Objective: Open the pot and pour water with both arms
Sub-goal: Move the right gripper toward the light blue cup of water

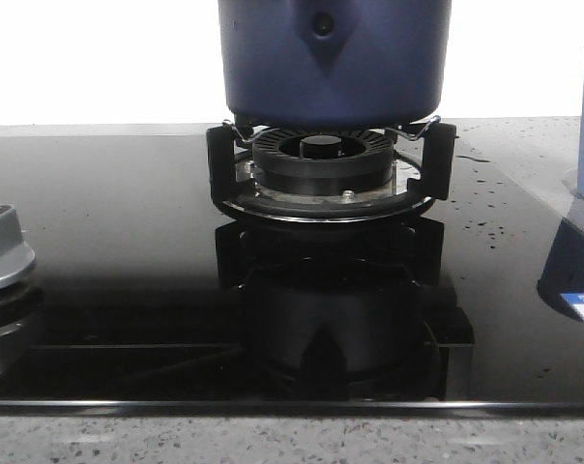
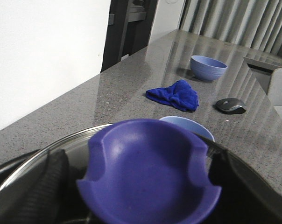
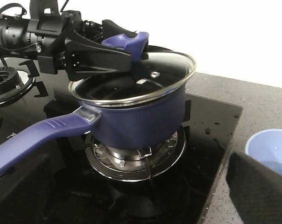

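The pot (image 3: 131,116) is seated on the burner (image 3: 131,158) at frame centre. Its glass lid (image 3: 136,84) is tilted, raised by the knob (image 3: 127,42), which is clamped by the left gripper (image 3: 110,51). The right gripper's state cannot be told. Pouring is judged still outstanding.

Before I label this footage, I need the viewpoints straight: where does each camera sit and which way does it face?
Front view: low at the stove edge, facing forward at the burner under the pot; no arm shows.
Left wrist view: on the left arm, directly over the lid knob, looking along the countertop; dark fingers flank the knob.
Right wrist view: beside the stove, facing the pot and the left gripper lifting the glass lid.
Front and right wrist views share pot and burner.
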